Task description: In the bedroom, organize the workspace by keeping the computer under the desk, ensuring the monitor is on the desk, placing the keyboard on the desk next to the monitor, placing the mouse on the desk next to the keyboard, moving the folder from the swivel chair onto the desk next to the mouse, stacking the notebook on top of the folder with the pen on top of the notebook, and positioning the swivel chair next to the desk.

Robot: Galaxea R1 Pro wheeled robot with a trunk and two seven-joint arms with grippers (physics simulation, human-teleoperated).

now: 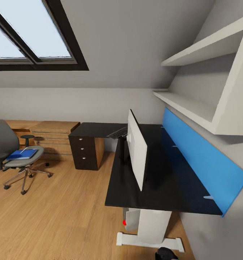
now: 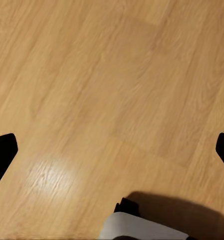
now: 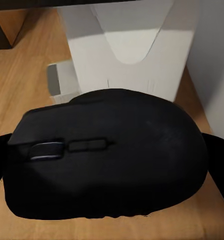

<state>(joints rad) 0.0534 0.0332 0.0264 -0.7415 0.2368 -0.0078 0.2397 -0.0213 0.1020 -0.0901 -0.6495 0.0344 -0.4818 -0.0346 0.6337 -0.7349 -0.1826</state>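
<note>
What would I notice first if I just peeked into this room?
Probably the big black mouse right up close between the right gripper's fingers. Next, the wide monitor standing on the glossy black desk, with a bright blue panel on the wall behind. Away to the left, a bright blue folder lies on the swivel chair.

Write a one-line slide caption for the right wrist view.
Right end effector carrying the dark mouse above the wooden floor, facing the desk's white leg.
</note>
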